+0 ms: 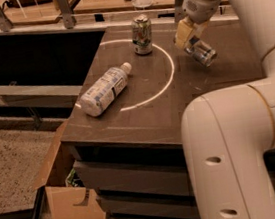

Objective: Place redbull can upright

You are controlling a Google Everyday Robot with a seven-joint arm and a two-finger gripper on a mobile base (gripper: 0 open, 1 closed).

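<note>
Camera view: pincer (pixel 188 39) clamped on tilted redbull can (pixel 203 52), long axis diagonal, silver end lower-right.

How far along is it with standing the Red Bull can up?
Done: the gripper is at the can's upper end. In hand: the can is tilted, not yet upright. Left: stand it on its base and let go.

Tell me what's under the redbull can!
Only dark tabletop. The gripper, at the table's back right, holds the redbull can tilted over it. The patch right beneath the can is bare.
</note>
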